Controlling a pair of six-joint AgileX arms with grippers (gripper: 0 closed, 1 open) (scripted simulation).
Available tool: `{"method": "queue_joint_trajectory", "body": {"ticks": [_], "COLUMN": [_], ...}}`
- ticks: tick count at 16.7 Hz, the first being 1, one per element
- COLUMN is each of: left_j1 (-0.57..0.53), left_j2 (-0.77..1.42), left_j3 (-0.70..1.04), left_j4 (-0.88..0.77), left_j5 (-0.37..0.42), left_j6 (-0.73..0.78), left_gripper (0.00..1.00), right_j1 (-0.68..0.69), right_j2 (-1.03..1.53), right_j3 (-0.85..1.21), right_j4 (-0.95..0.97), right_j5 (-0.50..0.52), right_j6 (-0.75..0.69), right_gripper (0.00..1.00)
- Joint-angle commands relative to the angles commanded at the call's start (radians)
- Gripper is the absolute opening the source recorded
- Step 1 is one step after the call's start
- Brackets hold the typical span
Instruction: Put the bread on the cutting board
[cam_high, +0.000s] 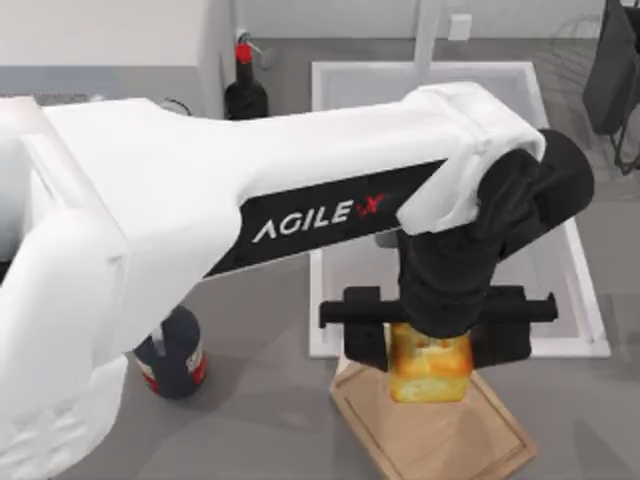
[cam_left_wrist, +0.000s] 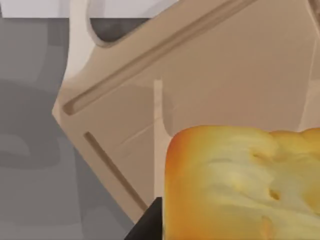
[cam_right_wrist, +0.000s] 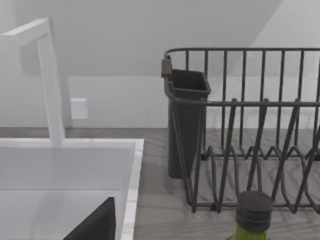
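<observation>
Top view: the left arm (cam_high: 200, 190) reaches from the left side across the counter (cam_high: 260, 400), and the left tool (cam_high: 430, 345) hangs over the upper end of the cutting board (cam_high: 440, 435), its two dark fingers (cam_high: 365, 340) clamped on either side of the bread (cam_high: 430, 368). The bread is over the board near its top edge; whether its underside touches the wood cannot be told from above. The board lies tilted at the bottom of the view, just below the white sink (cam_high: 560, 300). A dark bottle with a red cap (cam_high: 245, 90) stands at the back by the sink's left corner, and a dark mug (cam_high: 172, 355) stands on the counter left of the board, partly under the arm. A wire dish rack (cam_high: 615, 70) sits at the far right corner. Left wrist view: the bread (cam_left_wrist: 240, 185) is close to the camera, golden with orange edges, above the tan board (cam_left_wrist: 225, 65), whose groove and pale loop handle (cam_left_wrist: 82, 35) are visible. Right wrist view: the sink (cam_right_wrist: 65, 170), a white faucet (cam_right_wrist: 47, 80), the dish rack (cam_right_wrist: 250, 130) with its dark cup, and a green bottle's grey cap (cam_right_wrist: 254, 212); the right tool's state cannot be told.
</observation>
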Motion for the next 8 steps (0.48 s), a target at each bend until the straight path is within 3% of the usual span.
{"method": "queue_joint_trajectory", "body": {"ticks": [8], "left_j1": [0.003], "left_j2": [0.003], "left_j3": [-0.021], "left_j4": [0.026], "left_j5": [0.002], "left_j6": [0.004], "left_gripper": [0.00], "right_j1": [0.000], "right_j2": [0.000], "right_j3": [0.000], "right_j4": [0.000], "right_j5": [0.000], "right_j6": [0.000], "right_gripper": [1.00]}}
